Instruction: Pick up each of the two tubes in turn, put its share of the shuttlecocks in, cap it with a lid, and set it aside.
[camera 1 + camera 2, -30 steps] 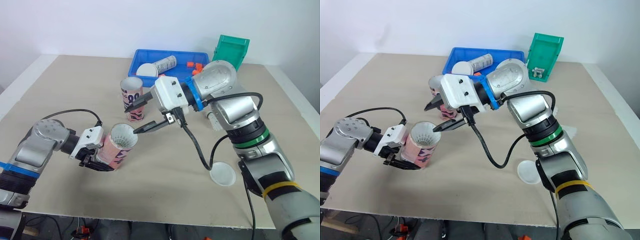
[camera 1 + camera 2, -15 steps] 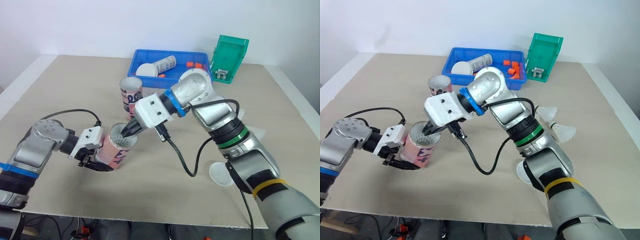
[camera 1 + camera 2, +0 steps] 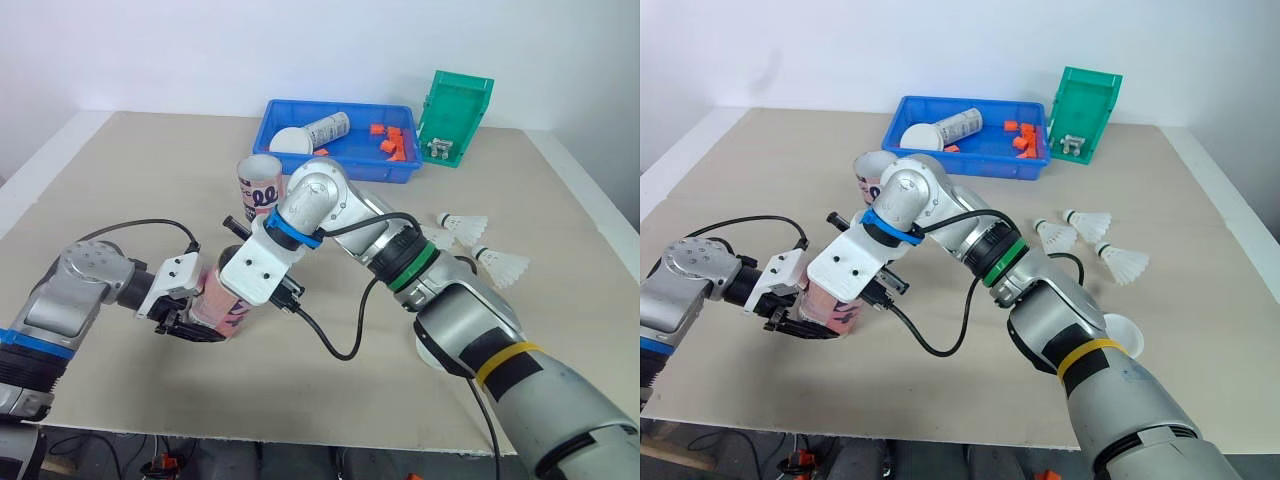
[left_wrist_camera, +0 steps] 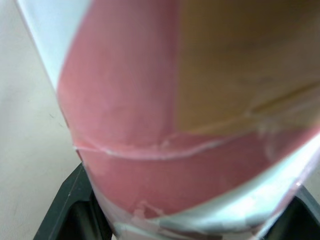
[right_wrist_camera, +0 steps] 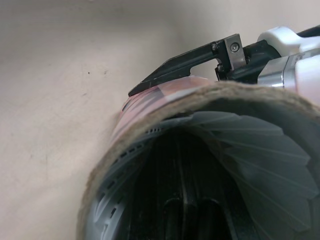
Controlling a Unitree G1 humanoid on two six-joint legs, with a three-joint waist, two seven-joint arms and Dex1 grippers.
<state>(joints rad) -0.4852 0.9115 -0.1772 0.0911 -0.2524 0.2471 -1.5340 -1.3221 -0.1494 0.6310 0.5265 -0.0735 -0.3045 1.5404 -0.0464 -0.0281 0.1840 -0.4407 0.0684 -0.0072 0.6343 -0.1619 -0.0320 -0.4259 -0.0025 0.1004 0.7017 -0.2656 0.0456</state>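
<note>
My left gripper (image 3: 198, 330) is shut on the lower part of a pink patterned tube (image 3: 214, 306), holding it tilted just above the table; the tube's whole width sits between the left fingers. My right gripper (image 5: 187, 220) reaches into the tube's open mouth, fingers together, and its white wrist housing (image 3: 262, 272) covers the opening. White shuttlecock feathers (image 5: 260, 150) line the inside of the tube. A second pink tube (image 3: 260, 185) stands upright behind. Three loose shuttlecocks (image 3: 462, 225) lie to the right. A white lid (image 3: 1118, 333) rests near the front right.
A blue bin (image 3: 402, 176) at the back holds a white lid (image 3: 290, 140), a lying tube (image 3: 328, 128) and orange pieces (image 3: 393, 143). A green bin (image 3: 455, 110) stands tilted beside it. The right arm's black cable (image 3: 335, 340) loops over the table in front.
My right gripper went from open above the tube to closed, then pushed down into the tube's mouth. The left gripper and its tube stayed put.
</note>
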